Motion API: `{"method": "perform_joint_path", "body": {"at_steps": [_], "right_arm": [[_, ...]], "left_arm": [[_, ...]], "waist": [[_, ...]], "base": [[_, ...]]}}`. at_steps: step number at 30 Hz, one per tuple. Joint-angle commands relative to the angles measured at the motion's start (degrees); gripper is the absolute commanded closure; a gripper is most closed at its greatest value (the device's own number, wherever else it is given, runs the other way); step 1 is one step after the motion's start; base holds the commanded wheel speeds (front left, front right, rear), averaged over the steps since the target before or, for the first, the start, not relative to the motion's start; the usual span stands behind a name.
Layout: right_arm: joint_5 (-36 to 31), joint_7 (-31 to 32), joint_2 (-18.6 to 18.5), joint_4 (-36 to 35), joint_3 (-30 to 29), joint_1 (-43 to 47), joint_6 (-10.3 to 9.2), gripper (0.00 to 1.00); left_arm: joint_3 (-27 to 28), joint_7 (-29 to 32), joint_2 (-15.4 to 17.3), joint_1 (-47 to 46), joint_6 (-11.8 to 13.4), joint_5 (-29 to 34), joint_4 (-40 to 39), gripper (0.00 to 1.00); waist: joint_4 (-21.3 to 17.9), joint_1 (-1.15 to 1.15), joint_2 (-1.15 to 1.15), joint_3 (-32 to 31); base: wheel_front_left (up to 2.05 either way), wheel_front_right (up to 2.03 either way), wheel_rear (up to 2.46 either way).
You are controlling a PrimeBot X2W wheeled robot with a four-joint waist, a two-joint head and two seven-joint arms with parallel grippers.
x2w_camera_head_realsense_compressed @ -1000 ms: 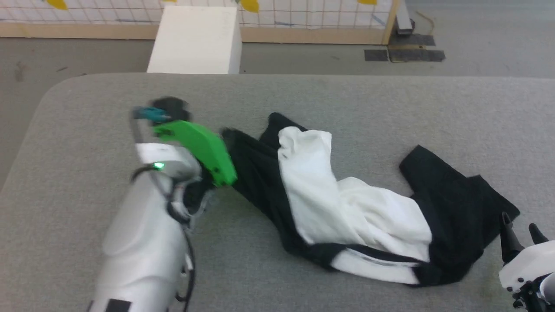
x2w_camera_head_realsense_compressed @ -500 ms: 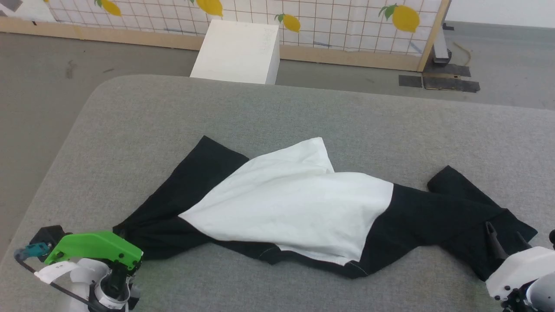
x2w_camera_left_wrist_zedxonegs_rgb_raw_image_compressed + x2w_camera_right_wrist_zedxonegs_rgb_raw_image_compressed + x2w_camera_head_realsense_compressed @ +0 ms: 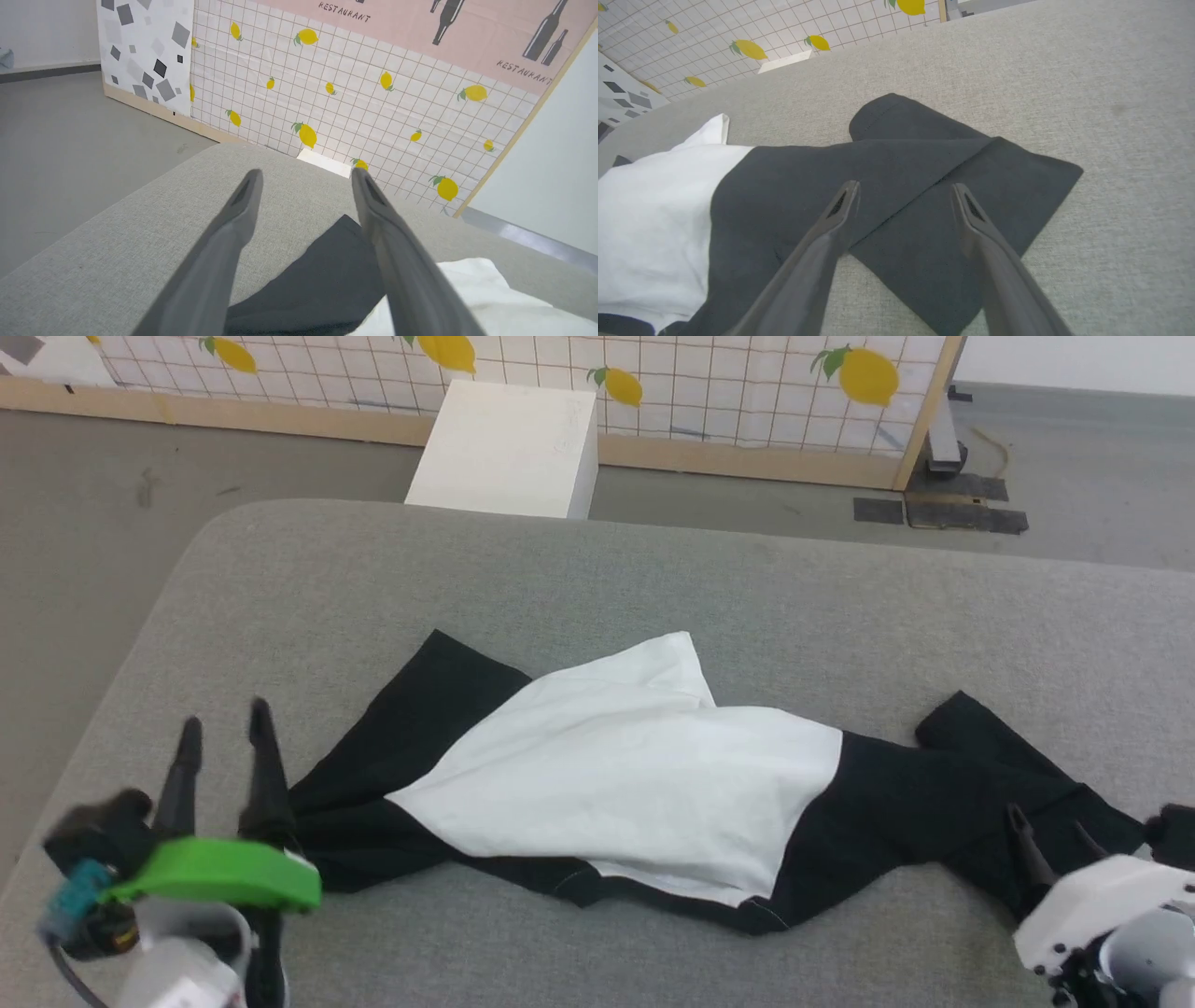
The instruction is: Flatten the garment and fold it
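Grey woven cloth covers the table point(image 3: 653, 569). The garment point(image 3: 616, 775) lies on it, stretched crossways between the two grippers. It is rumpled and not yet flat, with the white panel in the middle, one white corner turned up at the far side, and black cloth running out to both ends.

Left gripper point(image 3: 224, 714): fingers spread wide, nothing between them. In the head view the garment's black end lies just beside the finger nearer the cloth. In the left wrist view a black corner shows between and beyond the two fingers, and white cloth starts past the finger on that view's right. Bare table lies off the other finger. Cannot tell whether either finger touches the cloth.

Right gripper point(image 3: 1046, 819): fingers also wide apart, holding nothing. They stand over the black end of the garment. In the right wrist view a diagonal fold edge crosses the gap between them, with black cloth under both tips. The white panel lies well off the finger on that view's left, and bare table off the other finger. Contact with the cloth cannot be made out.

Beyond the fingertips, past the far table edge, a white box point(image 3: 504, 448) stands on the floor point(image 3: 93, 523) in front of a lemon-print tiled panel point(image 3: 747, 392).
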Motion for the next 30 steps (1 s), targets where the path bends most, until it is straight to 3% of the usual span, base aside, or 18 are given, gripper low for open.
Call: {"method": "perform_joint_path", "body": {"at_steps": [1,6,10,15,22,29,30], "right_arm": [[-0.01,0.32,-0.03,-0.78,1.09,-1.56,-0.08,0.00],[-1.92,4.45,-0.03,-3.10,7.05,-7.86,-0.08,0.00],[-5.09,12.06,-0.03,-2.26,14.70,-16.60,-0.08,0.00],[-7.42,24.46,-0.97,3.58,26.98,-28.47,-0.08,0.00],[-3.03,38.12,-6.10,11.71,44.06,-37.04,-0.08,0.00],[3.17,43.21,-9.79,15.98,54.81,-38.10,-0.08,0.00],[4.66,43.85,-10.10,16.35,55.28,-38.02,-0.08,0.53]], "left_arm": [[-0.58,-0.97,-0.22,1.44,-0.30,1.80,-0.57,0.00],[-0.34,-1.93,-2.34,3.19,-0.63,6.71,-3.46,0.00],[0.49,-1.96,-4.59,2.76,-2.08,8.67,-4.84,0.00],[0.85,-1.97,-6.79,0.19,-4.44,9.97,-4.83,0.00],[1.34,-1.98,-8.49,-2.41,-6.37,10.74,-3.50,0.00],[1.05,-1.98,-9.46,-3.80,-7.36,10.53,-2.16,0.00],[0.92,-1.98,-9.56,-3.93,-7.45,10.50,-1.97,0.00]], "waist": [[-0.21,0.00,0.00,0.30],[-0.26,0.00,0.00,1.79],[0.95,0.00,0.00,4.49],[4.10,0.00,0.00,8.40],[7.64,0.00,0.00,11.92],[9.28,0.00,0.00,13.24],[9.44,0.00,0.00,13.32]], "base": [[0.00,0.00,0.00],[0.00,0.00,0.00],[0.00,0.00,0.00],[0.00,0.00,0.00],[0.00,0.00,0.00],[0.00,0.00,0.00],[0.00,0.00,0.00]]}}
